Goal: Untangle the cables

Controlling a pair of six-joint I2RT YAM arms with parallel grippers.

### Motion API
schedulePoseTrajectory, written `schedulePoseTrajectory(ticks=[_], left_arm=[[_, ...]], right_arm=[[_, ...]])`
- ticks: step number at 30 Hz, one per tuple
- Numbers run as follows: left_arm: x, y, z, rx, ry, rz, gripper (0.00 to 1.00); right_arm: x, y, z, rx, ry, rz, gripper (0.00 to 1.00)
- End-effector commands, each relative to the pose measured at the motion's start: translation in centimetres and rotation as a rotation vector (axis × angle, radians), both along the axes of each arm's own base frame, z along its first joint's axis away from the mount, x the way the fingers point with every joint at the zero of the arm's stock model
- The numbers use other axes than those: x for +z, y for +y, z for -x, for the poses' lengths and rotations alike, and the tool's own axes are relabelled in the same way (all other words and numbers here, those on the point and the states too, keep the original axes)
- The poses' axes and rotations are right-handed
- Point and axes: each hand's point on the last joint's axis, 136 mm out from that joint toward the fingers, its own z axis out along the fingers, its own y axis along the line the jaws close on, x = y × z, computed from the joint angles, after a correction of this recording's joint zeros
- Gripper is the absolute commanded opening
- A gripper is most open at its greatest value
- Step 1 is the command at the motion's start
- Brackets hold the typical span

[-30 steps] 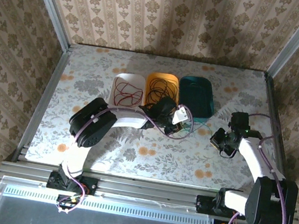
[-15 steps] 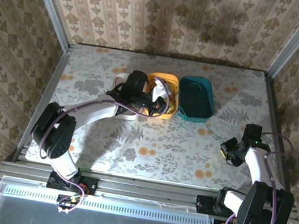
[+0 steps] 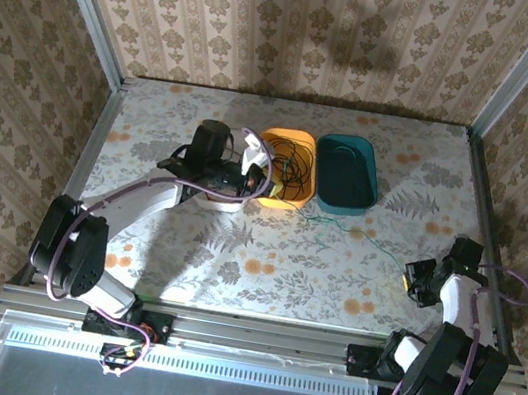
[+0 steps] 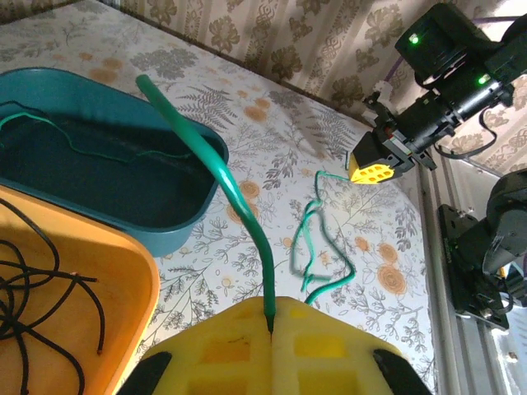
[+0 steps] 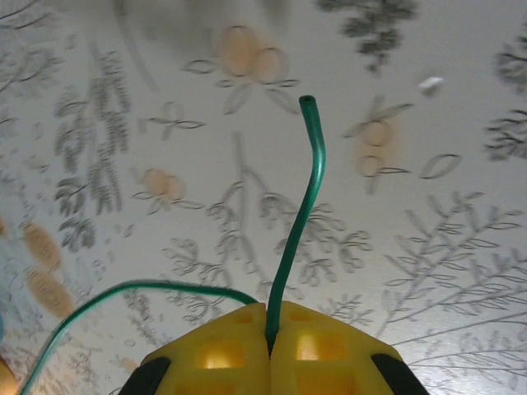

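From the left wrist, the left gripper [image 4: 270, 318] had its yellow pads pressed fully together on a green cable [image 4: 226, 185]. The cable rose from the seam, arched over the teal bin [image 4: 185, 234] and ended in the air above it. A second stretch of green lay on the table [image 4: 272, 156] in a loose loop running toward the right gripper [image 4: 372, 169], which hung near the far edge. A thinner green strand [image 4: 74, 140] lay inside the teal bin. Black cables [image 4: 33, 276] were coiled in the orange bin [image 4: 136, 267], which touched the teal one.

From the right wrist, that gripper's pads were likewise closed tight on the green cable. A short free end stuck up past them, and the rest curved away low to the left.

From above, the two grippers were well apart: the left one at the orange bin's rim, the right one low by the table's right side, with the cable trailing between them.

I judged the step in hand to be drawing this one green cable clear of the others. Next it would need to be pulled straight and then lowered into the teal bin. The slack loop was the obstacle; it may have been a knot or only a fold, and the view was too coarse to tell. The bin walls and the black coils nearby could also snag it.
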Motion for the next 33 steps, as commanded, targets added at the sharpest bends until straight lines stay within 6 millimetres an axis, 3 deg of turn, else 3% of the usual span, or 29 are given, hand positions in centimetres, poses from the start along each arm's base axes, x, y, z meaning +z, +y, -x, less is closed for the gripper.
schedulePoseTrajectory(ticks=[1,5,10,14,20,22,27,30,33], left_arm=[[0.8,1.3,0.9,-0.02,0.004,0.011,0.0],[2.3,3.3,0.2,0.008,0.01,0.062,0.0],[7.3,8.6,-2.0,0.16,-0.054,0.226,0.0],[10.2,11.1,-2.4,0.224,-0.115,0.272,0.0],[12.4,11.4,-2.5,0.229,-0.149,0.319,0.0],[13.1,11.5,-3.1,0.255,-0.164,0.349,0.0],[11.8,10.7,-5.0,0.341,-0.174,0.309,0.0],[9.8,8.8,-5.3,0.333,-0.172,0.23,0.0],[8.4,6.7,-5.6,0.31,-0.138,0.231,0.0]], right_arm=[[0.0,-0.2,0.0,-0.038,0.01,-0.017,0.0],[0.4,-0.7,-0.3,-0.05,0.002,-0.007,0.0],[0.1,-1.0,-0.3,-0.117,-0.011,-0.05,0.0],[0.1,-1.3,-0.4,-0.131,-0.014,-0.048,0.0],[1.1,-1.2,-1.9,-0.111,-0.084,-0.065,0.0],[2.2,-1.2,-3.2,-0.098,-0.159,-0.072,0.0],[4.9,-1.4,-4.8,-0.066,-0.253,-0.02,0.0],[8.1,-2.0,-6.7,-0.04,-0.353,0.04,0.0],[13.0,-2.9,-8.5,0.004,-0.451,0.179,0.0]])
